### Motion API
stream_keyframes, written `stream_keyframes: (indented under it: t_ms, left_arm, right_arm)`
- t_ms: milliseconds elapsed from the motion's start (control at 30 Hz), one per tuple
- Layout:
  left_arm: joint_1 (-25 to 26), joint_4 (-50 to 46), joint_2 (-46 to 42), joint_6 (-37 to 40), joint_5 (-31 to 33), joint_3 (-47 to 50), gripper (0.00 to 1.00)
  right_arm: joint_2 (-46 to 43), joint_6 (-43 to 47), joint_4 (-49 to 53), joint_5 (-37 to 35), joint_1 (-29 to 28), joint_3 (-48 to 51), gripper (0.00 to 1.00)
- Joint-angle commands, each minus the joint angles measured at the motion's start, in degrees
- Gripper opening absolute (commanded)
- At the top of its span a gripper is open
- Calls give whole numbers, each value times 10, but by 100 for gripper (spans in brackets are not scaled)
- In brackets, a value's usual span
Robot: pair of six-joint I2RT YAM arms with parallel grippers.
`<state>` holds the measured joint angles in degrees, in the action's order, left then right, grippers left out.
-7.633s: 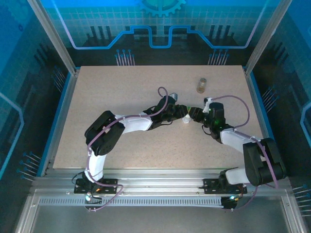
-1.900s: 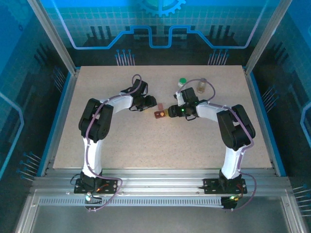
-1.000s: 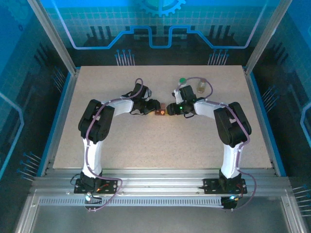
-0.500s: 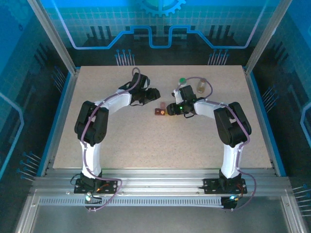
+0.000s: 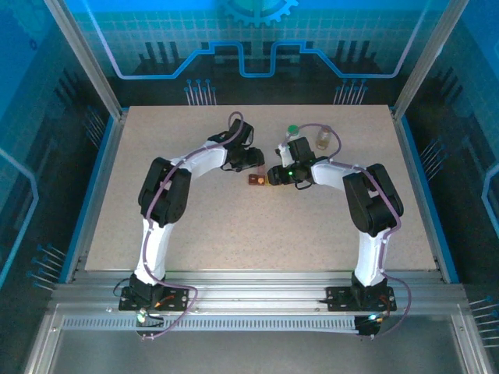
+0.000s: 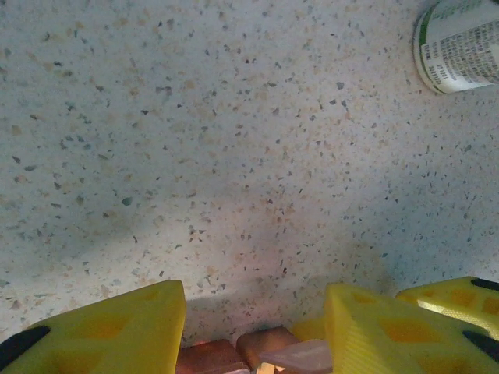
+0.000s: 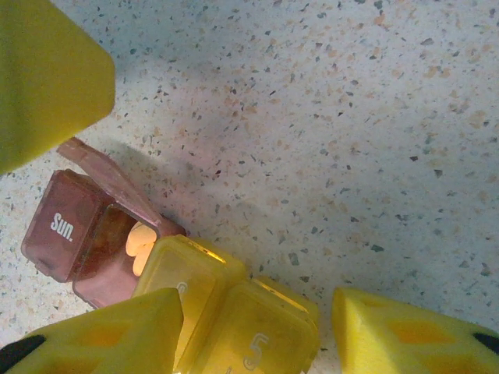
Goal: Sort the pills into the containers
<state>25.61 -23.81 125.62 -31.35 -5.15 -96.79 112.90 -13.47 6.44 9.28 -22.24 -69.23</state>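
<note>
The dark red container, marked "Sun.", lies with its lid up and pale pills inside. Against it sits the yellow container, lid down. My right gripper stands open, one jaw on either side of the yellow container, with bare table showing at the right jaw. My left gripper is open just above the red container, nothing between its fingers. From above, the left gripper and the right gripper are apart, with the red container showing between them.
A white bottle with a green cap stands just behind the right gripper, and its base appears in the left wrist view. A small amber jar stands to its right. The speckled table has raised rails at its edges.
My left gripper drew back from the red container, then came in close over it again. The right gripper came down to the yellow container and is now still.
</note>
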Motion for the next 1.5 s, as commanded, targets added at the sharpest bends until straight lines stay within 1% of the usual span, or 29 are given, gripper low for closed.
stream_keyframes:
  t_ms: [0,133,333,467,633,767,900,1133,1367,1467]
  left_arm:
    - [12,-36,-6,29,21,-8,51]
    - [24,-38,-22,36,29,16,51]
    - [33,-40,-46,45,59,45,51]
    - [39,-37,-58,48,61,60,51]
    - [46,-36,-70,47,62,78,51]
    - [47,-40,-77,51,76,96,52]
    - [46,-55,-85,65,73,103,55]
    - [46,-57,-76,73,70,96,57]
    - [45,-39,-66,58,55,90,58]
    - [41,-23,-61,43,27,92,58]
  right_arm:
    - [14,4,15,1,-7,16,54]
    - [15,0,16,0,-7,16,54]
    - [5,-8,11,-1,-2,25,54]
    - [-1,-21,7,17,3,25,54]
    - [2,-28,3,21,6,29,54]
    - [0,-30,0,23,8,35,54]
    - [-3,-29,1,21,8,39,54]
    - [-1,-30,-3,25,9,38,54]
    - [4,-26,-1,28,11,40,54]
    - [6,-24,1,30,12,39,54]
